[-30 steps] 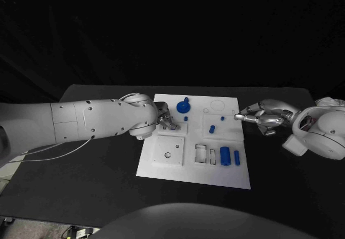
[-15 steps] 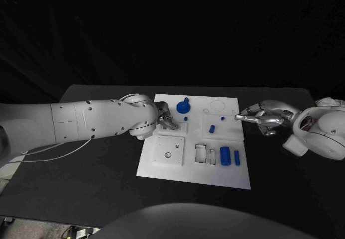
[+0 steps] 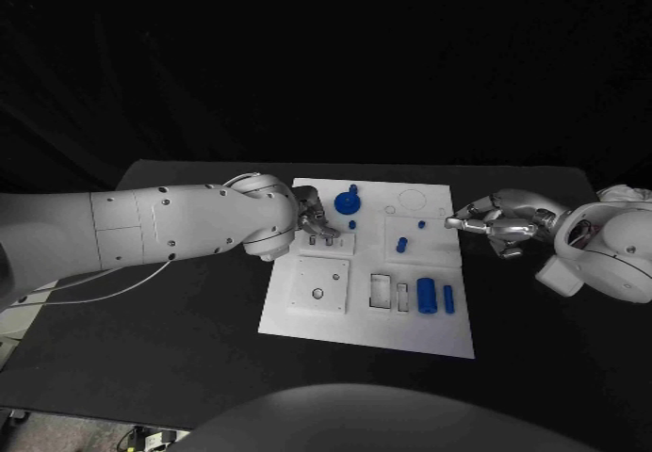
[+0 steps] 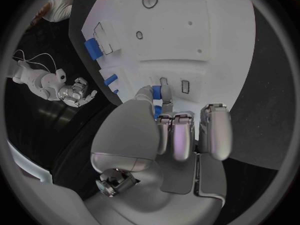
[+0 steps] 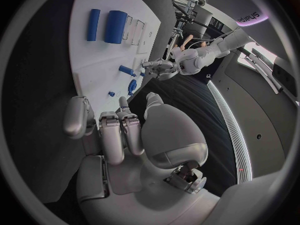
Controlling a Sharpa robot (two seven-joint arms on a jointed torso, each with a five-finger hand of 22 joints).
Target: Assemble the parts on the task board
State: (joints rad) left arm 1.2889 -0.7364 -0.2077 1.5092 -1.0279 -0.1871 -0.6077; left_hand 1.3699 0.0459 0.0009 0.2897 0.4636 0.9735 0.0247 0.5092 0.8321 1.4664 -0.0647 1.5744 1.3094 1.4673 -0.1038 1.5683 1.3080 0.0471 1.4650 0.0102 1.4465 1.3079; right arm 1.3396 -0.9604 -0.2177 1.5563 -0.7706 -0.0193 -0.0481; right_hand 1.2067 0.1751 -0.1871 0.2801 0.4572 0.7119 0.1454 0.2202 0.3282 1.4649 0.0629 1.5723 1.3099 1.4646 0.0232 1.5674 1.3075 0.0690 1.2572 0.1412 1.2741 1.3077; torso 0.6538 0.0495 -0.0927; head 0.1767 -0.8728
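Note:
The white task board [image 3: 306, 311] lies mid-table. My left hand [image 3: 316, 224] hovers over its upper left part, just above two small slots [image 3: 320, 242]. In the left wrist view the thumb and curled fingers [image 4: 178, 135] are closed near those slots [image 4: 184, 86]. A round blue part [image 3: 347, 201], a small peg [image 3: 352, 225] and a short part [image 3: 401, 245] stand on the board. A blue cylinder [image 3: 425, 294] and a thin rod [image 3: 448, 298] lie at its lower right. My right hand [image 3: 486, 222] hangs at the board's right edge, fingers curled in on nothing.
A square plate with a hole [image 3: 320, 284] and two framed rectangular recesses [image 3: 390, 292] sit on the board's lower half. A round recess [image 3: 412, 199] is at the top right. A thin cable [image 3: 95, 287] trails over the black table [image 3: 177, 320] at the left.
My left hand has shifted slightly over the two small slots, which now show below its fingers. The right hand has stayed where it was.

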